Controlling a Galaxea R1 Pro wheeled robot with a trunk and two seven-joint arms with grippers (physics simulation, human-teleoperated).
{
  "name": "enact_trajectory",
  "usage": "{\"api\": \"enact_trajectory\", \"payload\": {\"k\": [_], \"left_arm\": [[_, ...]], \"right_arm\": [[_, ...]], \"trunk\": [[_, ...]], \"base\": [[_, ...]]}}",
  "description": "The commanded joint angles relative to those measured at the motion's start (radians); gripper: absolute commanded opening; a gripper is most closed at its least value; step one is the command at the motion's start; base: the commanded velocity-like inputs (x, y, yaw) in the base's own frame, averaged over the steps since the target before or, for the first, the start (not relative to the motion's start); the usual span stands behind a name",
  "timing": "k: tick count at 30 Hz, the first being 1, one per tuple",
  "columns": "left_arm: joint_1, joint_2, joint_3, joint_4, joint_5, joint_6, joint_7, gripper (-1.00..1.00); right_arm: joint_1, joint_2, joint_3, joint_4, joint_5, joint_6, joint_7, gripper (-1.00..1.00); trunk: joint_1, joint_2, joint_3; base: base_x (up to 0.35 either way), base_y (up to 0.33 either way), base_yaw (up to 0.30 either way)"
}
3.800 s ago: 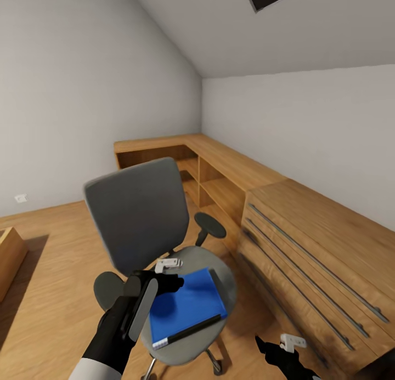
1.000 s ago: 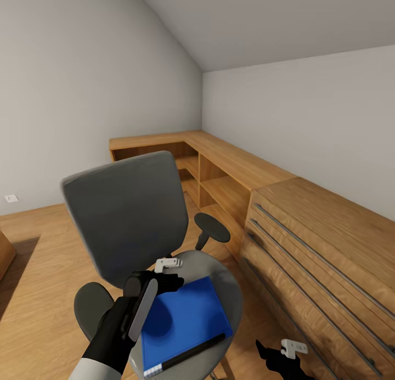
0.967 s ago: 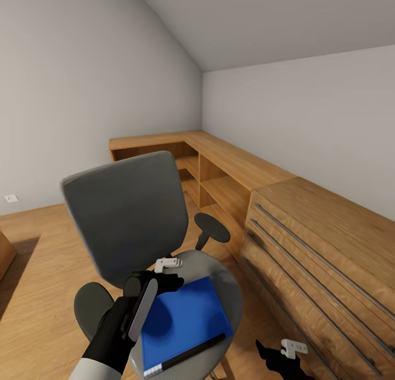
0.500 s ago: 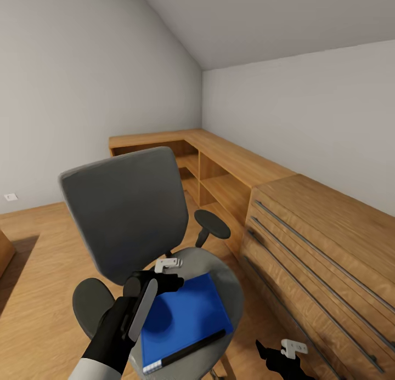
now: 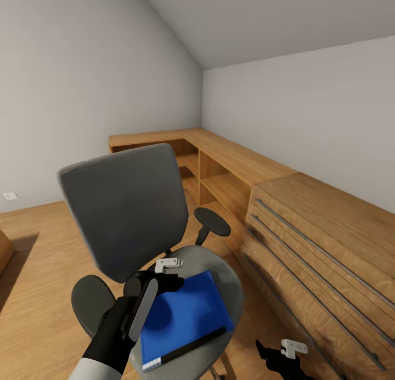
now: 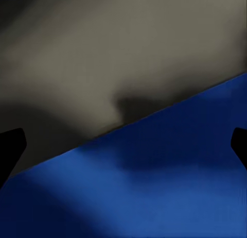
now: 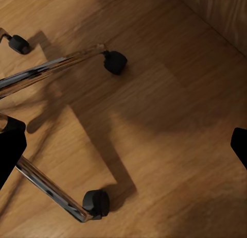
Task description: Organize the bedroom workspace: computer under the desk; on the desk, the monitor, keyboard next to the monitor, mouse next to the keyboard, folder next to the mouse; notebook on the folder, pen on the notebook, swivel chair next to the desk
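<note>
The swivel chair (image 5: 123,210) stands close in front of me, its grey back facing me at an angle. On its grey seat (image 5: 219,270) lies the bright blue folder (image 5: 184,311), with a dark spine along its near edge. My left gripper (image 5: 164,283) hovers open over the folder's far left corner; the left wrist view looks straight down on the folder (image 6: 154,186) and the seat (image 6: 103,57), with the gripper (image 6: 125,148) spread wide. My right gripper (image 5: 269,353) hangs low, open, above the floor beside the chrome chair base (image 7: 46,73).
A light wooden drawer cabinet (image 5: 318,248) runs along the right, close to the chair. Low wooden shelving (image 5: 219,171) follows the far corner walls. Black casters (image 7: 114,62) rest on the wood floor (image 5: 38,292). A wooden edge (image 5: 3,254) shows at the far left.
The whole picture has shifted: the camera moved closer and the chair looms larger and further left. Both grippers hold the same pose, the left still over the folder.
</note>
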Motion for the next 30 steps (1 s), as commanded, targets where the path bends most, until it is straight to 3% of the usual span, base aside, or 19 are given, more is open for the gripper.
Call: {"api": "enact_trajectory", "payload": {"k": [1,10,17,30], "left_arm": [[0.000,0.000,-0.001,-0.001,0.010,0.003,0.010,1.00],[0.000,0.001,0.000,-0.001,0.010,0.004,0.009,1.00],[0.000,0.001,0.002,-0.001,0.009,0.004,0.009,1.00],[-0.001,0.001,0.001,-0.001,0.009,0.004,0.010,1.00]], "right_arm": [[-0.001,0.000,-0.006,0.001,-0.008,-0.001,0.010,1.00],[-0.001,0.001,-0.006,0.002,-0.007,-0.001,0.008,1.00],[-0.001,0.000,-0.006,0.002,-0.006,-0.001,0.007,1.00],[-0.001,-0.001,-0.006,0.002,-0.008,-0.002,0.009,1.00]], "trunk": [[0.000,0.000,-0.001],[0.000,0.000,-0.001],[0.027,-0.049,-0.023],[0.027,-0.049,-0.023]], "base": [[0.000,0.000,0.000],[0.000,0.000,0.000],[0.000,0.000,0.000],[0.000,0.000,0.000]]}}
